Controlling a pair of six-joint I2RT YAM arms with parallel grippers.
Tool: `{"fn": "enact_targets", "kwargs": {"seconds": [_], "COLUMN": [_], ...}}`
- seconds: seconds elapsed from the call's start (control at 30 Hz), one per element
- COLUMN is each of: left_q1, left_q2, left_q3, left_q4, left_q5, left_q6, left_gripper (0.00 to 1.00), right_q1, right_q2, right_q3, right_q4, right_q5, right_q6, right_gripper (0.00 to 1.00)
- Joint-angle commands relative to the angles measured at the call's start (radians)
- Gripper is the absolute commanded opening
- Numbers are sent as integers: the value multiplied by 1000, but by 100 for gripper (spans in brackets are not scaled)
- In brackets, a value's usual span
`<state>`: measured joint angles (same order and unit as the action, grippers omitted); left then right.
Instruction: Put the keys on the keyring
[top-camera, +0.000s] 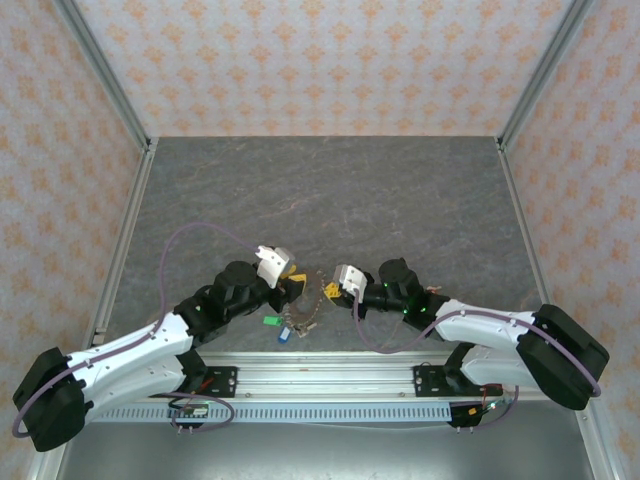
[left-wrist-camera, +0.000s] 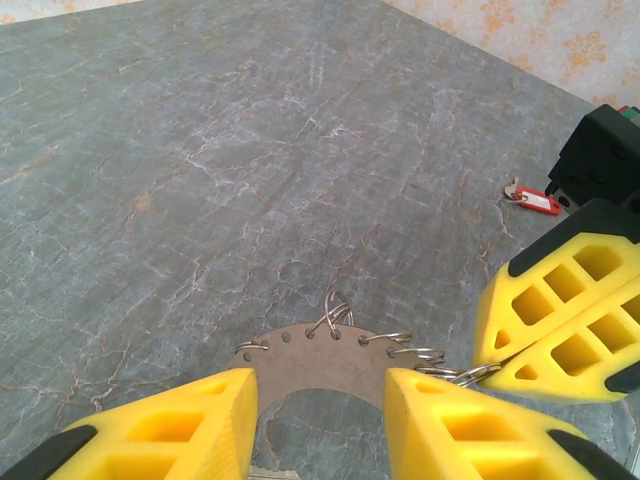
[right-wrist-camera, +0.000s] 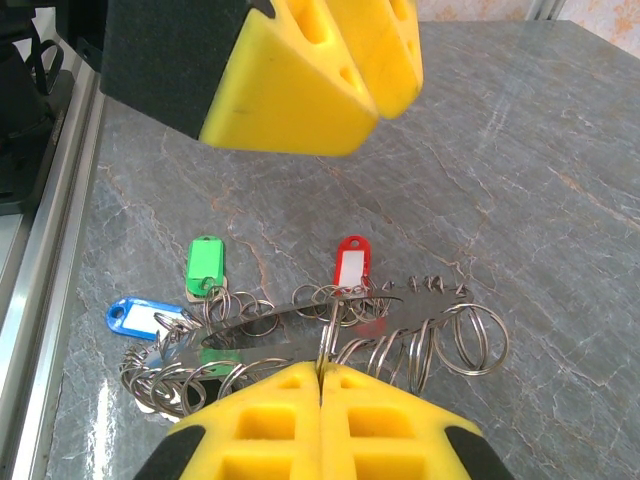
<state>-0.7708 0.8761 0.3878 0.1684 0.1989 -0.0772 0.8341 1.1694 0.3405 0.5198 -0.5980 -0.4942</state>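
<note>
The right hand (right-wrist-camera: 320, 375) is clamped tight, its yellow pads pinching one thin wire split ring (right-wrist-camera: 325, 345) at the very fingertips. That loop hangs on the keyring (left-wrist-camera: 320, 355), a flat grey-brown ring with holes along its rim carrying many such loops. It hangs above the grey stone-patterned table (left-wrist-camera: 200, 150), right under the left hand (left-wrist-camera: 320, 382). That hand's pads stand partly apart with nothing visibly pinched; they straddle the keyring's arc from above rather than gripping it.

Just beyond the right hand's fingertips lies the red-tagged key (right-wrist-camera: 352, 262). The green-tagged key (right-wrist-camera: 205, 265) is ahead to its left, and the blue-tagged key (right-wrist-camera: 140, 318) is further left and nearer. I cannot tell which of these are already hooked on.

The main risk, as I judge it, is the pinch itself. Thin wire held at the tips could slip or twist out on any pull. With the left hand not bracing the keyring, a tug would drag the whole bundle and scatter the tags. The two hands are also near each other, so a careless move could knock them together.
</note>
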Motion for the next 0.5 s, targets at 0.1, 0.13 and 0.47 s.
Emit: {"fn": "enact_targets", "kwargs": {"seconds": [0.1,0.13,0.47], "left_q1": [-5,-5,-5], "left_q2": [2,1,10], "left_q3": [16,16,24], "left_q4": [-20,-21,-33], "left_q5": [-30,-30,-35], "left_q6": [2,2,1], "left_gripper": [38,38,40], "right_q1": [-3,-4,-3], "right_q2": [5,10,10], "right_q3": [33,34,31], "right_q4": [14,14,14], "right_q5": [12,11,7], "right_q6": [0,2,10], "right_gripper": [0,0,0]}}
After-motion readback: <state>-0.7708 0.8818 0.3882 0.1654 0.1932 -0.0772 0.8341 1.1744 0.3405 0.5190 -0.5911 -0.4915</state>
